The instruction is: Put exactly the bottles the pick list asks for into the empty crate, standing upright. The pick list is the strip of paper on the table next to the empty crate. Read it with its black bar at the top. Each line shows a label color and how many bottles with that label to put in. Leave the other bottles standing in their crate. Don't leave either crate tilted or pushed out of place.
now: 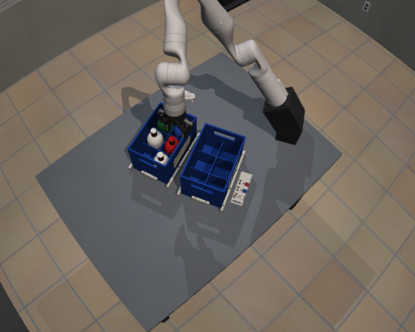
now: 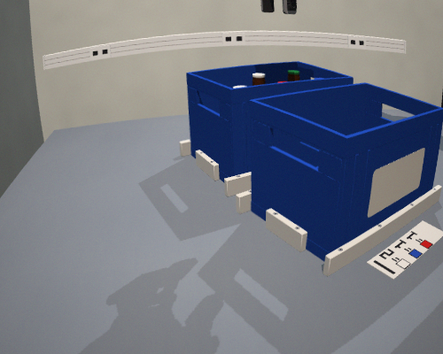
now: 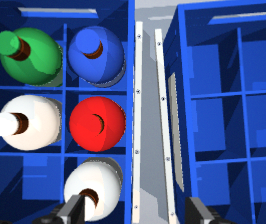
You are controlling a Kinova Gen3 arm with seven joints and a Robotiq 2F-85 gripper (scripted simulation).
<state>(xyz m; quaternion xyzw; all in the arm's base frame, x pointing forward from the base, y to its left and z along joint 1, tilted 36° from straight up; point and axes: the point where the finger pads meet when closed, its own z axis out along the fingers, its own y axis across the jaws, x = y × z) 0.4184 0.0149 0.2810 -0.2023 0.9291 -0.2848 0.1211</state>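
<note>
My gripper (image 1: 175,123) (image 2: 278,8) (image 3: 135,212) is partly open and empty, above the full crate (image 1: 135,158) (image 2: 207,133) (image 3: 130,100). That crate holds a green bottle (image 1: 164,125) (image 3: 34,57), a blue bottle (image 1: 178,131) (image 3: 98,64), a red bottle (image 1: 171,147) (image 3: 96,132) and two white bottles, one (image 1: 154,140) (image 3: 36,122) beside the red and one (image 1: 160,158) (image 3: 96,182) at the near end. All stand upright. The other crate (image 1: 186,183) (image 2: 296,190) (image 3: 184,75) shows empty compartments. The pick list (image 1: 241,188) (image 2: 424,230) reads white 2, blue 1, red 1.
White rails (image 1: 222,202) (image 2: 376,230) (image 3: 138,120) run beside both crates, with a narrow gap between the crates. Both crates sit level. Raised dividers (image 3: 65,90) separate the bottles. The robot's black base (image 1: 291,120) stands at the table's far right.
</note>
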